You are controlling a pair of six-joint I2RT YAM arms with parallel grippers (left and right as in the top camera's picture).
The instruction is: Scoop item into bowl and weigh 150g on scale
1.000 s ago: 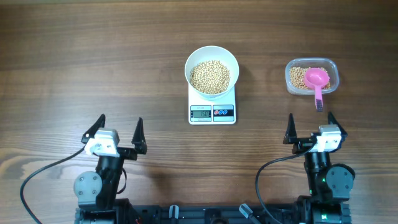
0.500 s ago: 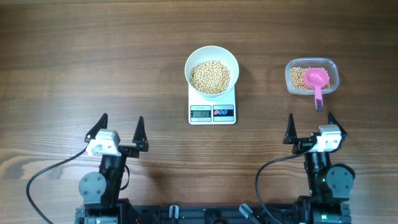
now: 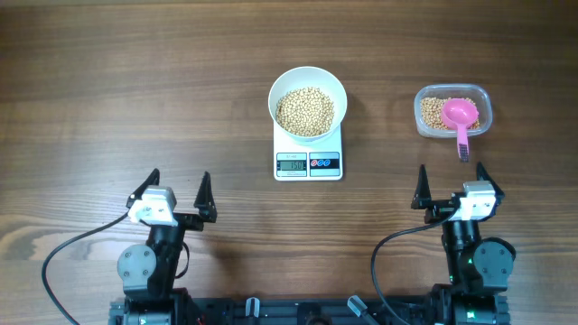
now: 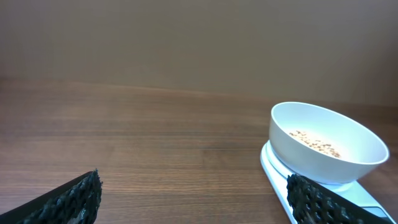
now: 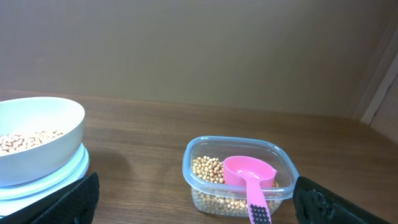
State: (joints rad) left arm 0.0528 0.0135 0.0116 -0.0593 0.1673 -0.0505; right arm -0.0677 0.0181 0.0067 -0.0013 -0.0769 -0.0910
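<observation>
The numbers on the scale (image 3: 308, 164) screen are too small to read from above. From the left wrist, the bowl (image 4: 323, 158) hides most of the scale, and the near edge of the picture cuts off the rest (its screen is out of sight there). From the right wrist, the left edge cuts the bowl, and the near edge cuts the pink scoop (image 5: 247, 172) handle. Only the dark tips of the left gripper (image 4: 193, 186) and right gripper (image 5: 196, 186) show, in the near corners.

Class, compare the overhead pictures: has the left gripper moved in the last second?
Yes. The left gripper has shifted slightly rightward in the overhead view, toward the scale's side, fingers open.
</observation>
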